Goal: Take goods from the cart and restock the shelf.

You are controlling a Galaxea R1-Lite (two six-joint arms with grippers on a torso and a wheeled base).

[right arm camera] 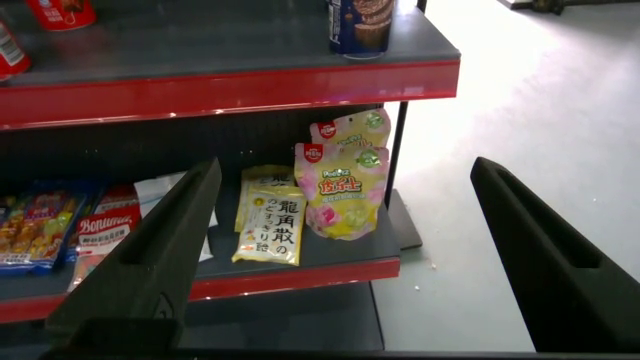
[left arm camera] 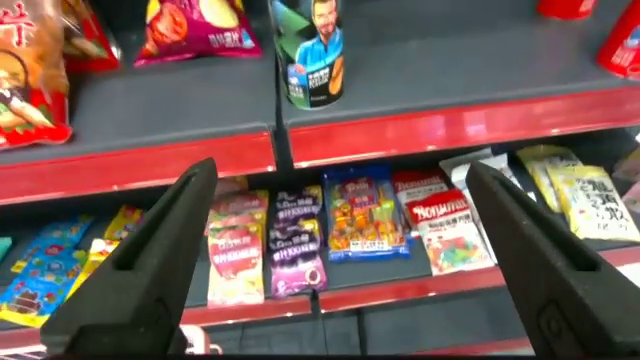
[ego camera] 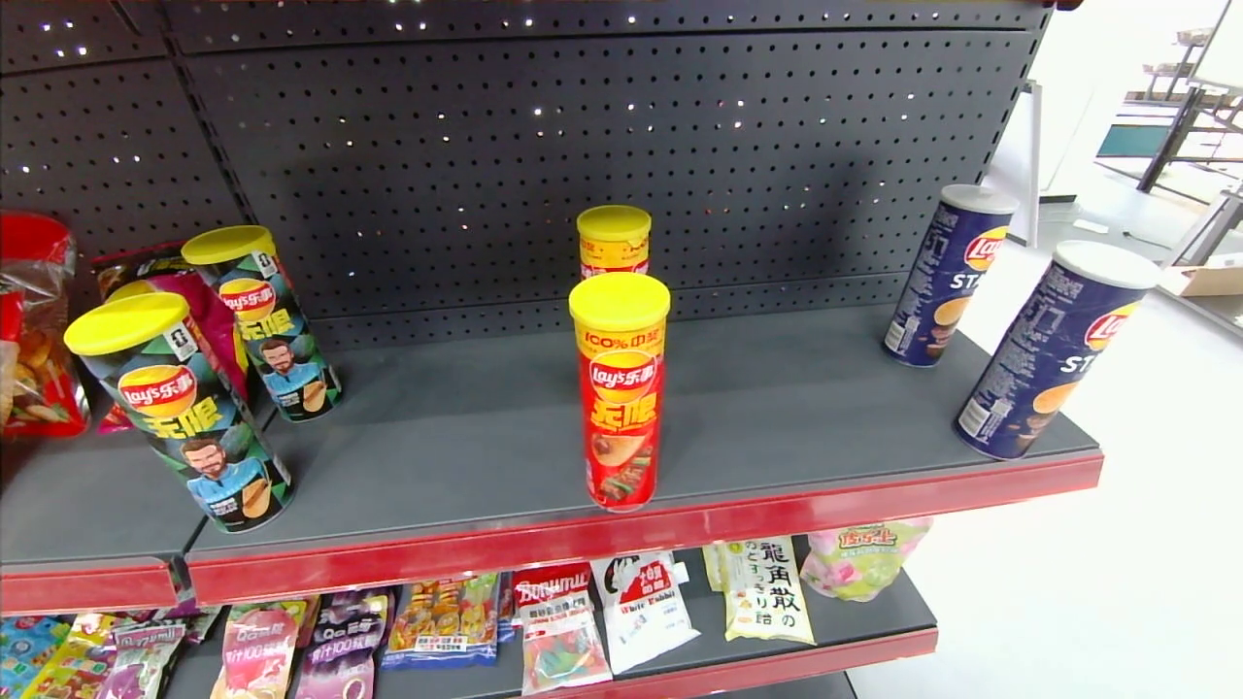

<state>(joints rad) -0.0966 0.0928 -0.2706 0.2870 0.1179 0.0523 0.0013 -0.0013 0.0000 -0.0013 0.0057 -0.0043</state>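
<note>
Black-fingered, my left pincer [left arm camera: 340,175] and right pincer [right arm camera: 345,168] both hung spread wide and empty, low before the lower shelf [right arm camera: 300,282], where flat sweet packets [left arm camera: 355,215] stood label-out. I judged the arms were free to fetch stock rather than partway through setting anything down. Above, the upper shelf [ego camera: 466,427] carried the goods. A red can [ego camera: 620,388] stood upright right at the red front lip [ego camera: 680,529], with a second red can [ego camera: 614,241] in file behind it, close to the back. On the left a green can [ego camera: 180,408] fronted a second green can [ego camera: 262,320], and on the right a blue can [ego camera: 1054,349] fronted a second blue can [ego camera: 947,277]. Each flavour kept its own lane, labels forward for a shopper to read, and the bare grey deck between lanes looked to me like the room left to restock. Behind rose a dark pegboard [ego camera: 583,126]. Past the shelf's right end, pale floor [ego camera: 1117,582] ran off toward a cardboard box [ego camera: 1209,280].
</note>
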